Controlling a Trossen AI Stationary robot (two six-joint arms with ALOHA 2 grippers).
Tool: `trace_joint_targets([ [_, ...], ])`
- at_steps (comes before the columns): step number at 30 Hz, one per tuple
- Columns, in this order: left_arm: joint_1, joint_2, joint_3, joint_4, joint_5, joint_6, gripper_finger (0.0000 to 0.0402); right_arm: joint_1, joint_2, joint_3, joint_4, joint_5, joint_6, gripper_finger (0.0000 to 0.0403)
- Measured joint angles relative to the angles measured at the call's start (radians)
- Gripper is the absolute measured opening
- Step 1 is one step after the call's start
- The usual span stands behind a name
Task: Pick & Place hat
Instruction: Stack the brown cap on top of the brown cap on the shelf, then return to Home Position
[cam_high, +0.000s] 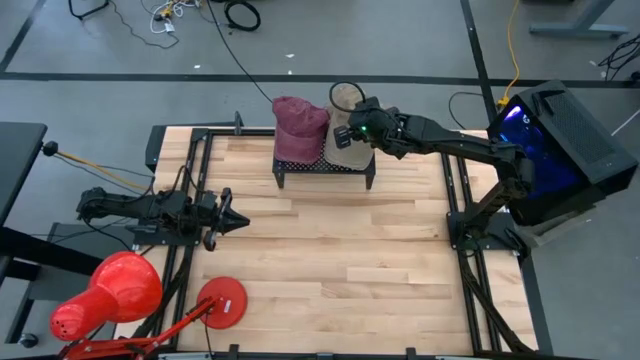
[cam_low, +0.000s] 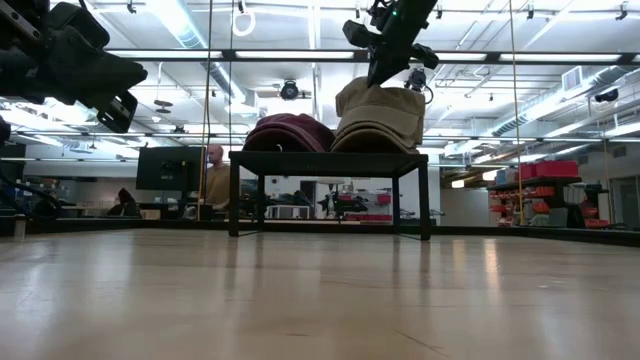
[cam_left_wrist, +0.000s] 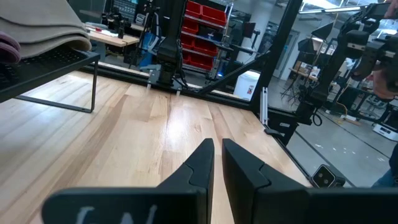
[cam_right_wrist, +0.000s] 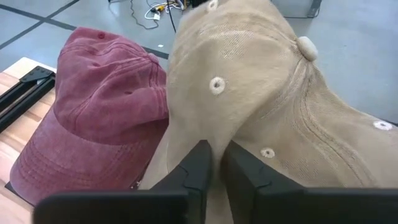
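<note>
**Right gripper over the tan cap on the rack; left arm waits at the table's left edge**

A wooden table (cam_high: 330, 260) fills the view from above, framed by dark metal rails. At its far edge stands a low black mesh rack (cam_high: 322, 168) on thin legs. Two caps sit side by side on the rack, touching: a maroon cap (cam_high: 298, 128) on the left and a tan cap (cam_high: 345, 145) on the right.

The right arm reaches in from the right side of the table, past a dark box with a blue glow (cam_high: 555, 150), and ends above the tan cap. The right gripper (cam_right_wrist: 214, 163) has its two dark fingers nearly together, with a narrow gap, and a fold of the tan cap's crown runs down between them; whether they pinch the cloth or only press on it cannot be told. The maroon cap lies just beside the fingers.

The left gripper (cam_high: 232, 220) hovers near the table's left edge, well apart from the rack, fingers almost together with nothing between them.

On the table's near left corner lies a red lamp (cam_high: 105, 295) with a round red base (cam_high: 220, 302). Cables trail across the grey floor behind the rack.
</note>
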Motion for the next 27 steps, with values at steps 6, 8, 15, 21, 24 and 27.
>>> trace_joint_targets([
  [6,0.000,0.000,0.000,0.000,0.000,0.000,0.0039,0.000,0.000,0.000,-0.001,0.000,0.000,0.0087],
  [8,0.000,0.000,0.000,0.000,0.000,0.000,0.0039,0.000,0.000,0.000,-0.005,0.000,0.000,0.0102],
  [15,0.000,0.000,0.000,0.000,0.000,0.000,0.0039,0.000,0.000,0.000,-0.033,-0.002,0.000,0.0170],
  [21,0.000,0.000,0.000,0.000,0.000,0.000,0.0039,0.000,-0.028,0.000,-0.040,-0.003,-0.007,0.0228],
  [24,0.000,0.000,0.000,0.000,0.000,0.000,0.0039,0.003,-0.047,0.000,-0.038,-0.003,-0.052,0.0249],
  [27,0.000,0.000,0.000,0.000,0.000,0.000,0.0039,0.011,-0.070,0.000,-0.039,-0.002,-0.123,0.0262],
])
